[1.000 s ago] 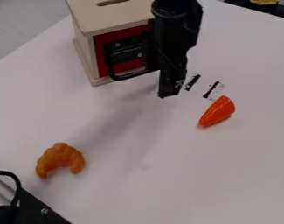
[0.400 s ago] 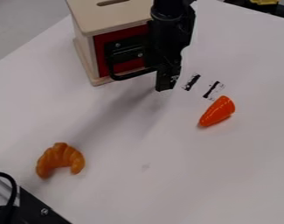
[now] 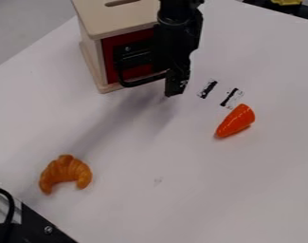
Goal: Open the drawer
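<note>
Drawer (image 3: 112, 52), red-fronted, seen set into the front of a wooden box (image 3: 115, 21), its black handle (image 3: 142, 82) overlapped at one end by the claw (image 3: 176, 86); whether the claw is spread or pressed together cannot be told. On the tabletop (image 3: 187, 190), a toy croissant (image 3: 65, 172) and an orange tapered toy (image 3: 236, 121) are noted, well apart.

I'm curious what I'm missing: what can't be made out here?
All in the camera view:
- Red drawer front: right side behind the gripper.
- Handle: right end, behind it too.
- Wooden box: back cut off by top edge.
- Yellow thing: cut off there too.
- Black device: cut by left edge.
</note>
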